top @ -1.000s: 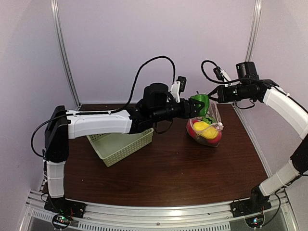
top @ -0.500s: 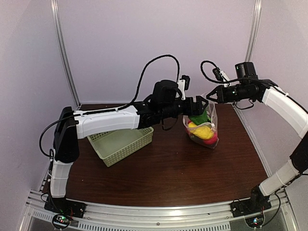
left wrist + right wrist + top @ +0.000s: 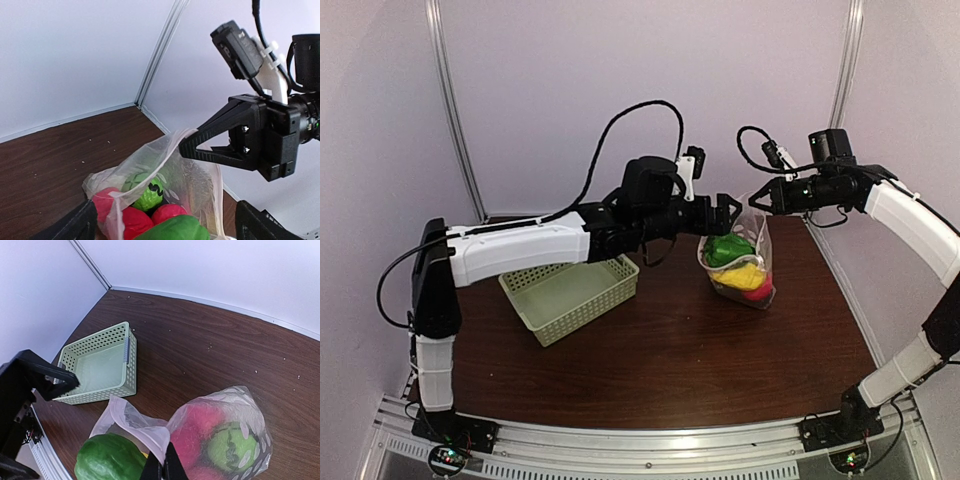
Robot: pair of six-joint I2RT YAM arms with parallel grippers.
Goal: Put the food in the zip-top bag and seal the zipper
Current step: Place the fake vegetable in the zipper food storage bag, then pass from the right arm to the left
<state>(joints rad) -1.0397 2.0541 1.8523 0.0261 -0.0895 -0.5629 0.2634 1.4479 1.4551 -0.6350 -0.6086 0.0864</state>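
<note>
Food (image 3: 744, 270) lies piled inside the zip-top bag (image 3: 760, 235): red round pieces low down, with a yellow piece and green ones above them. The bag stands toward the back right of the dark table (image 3: 670, 350), well apart from the pale green basket (image 3: 570, 293). The right gripper (image 3: 756, 203) is pinched tight on the bag's upper mouth edge and holds it up, so the mouth gapes unsealed. The left gripper (image 3: 726, 206) hovers just above the opening, its fingers (image 3: 75, 227) spread wide with nothing between them. The zipper strip is too faint to make out.
</note>
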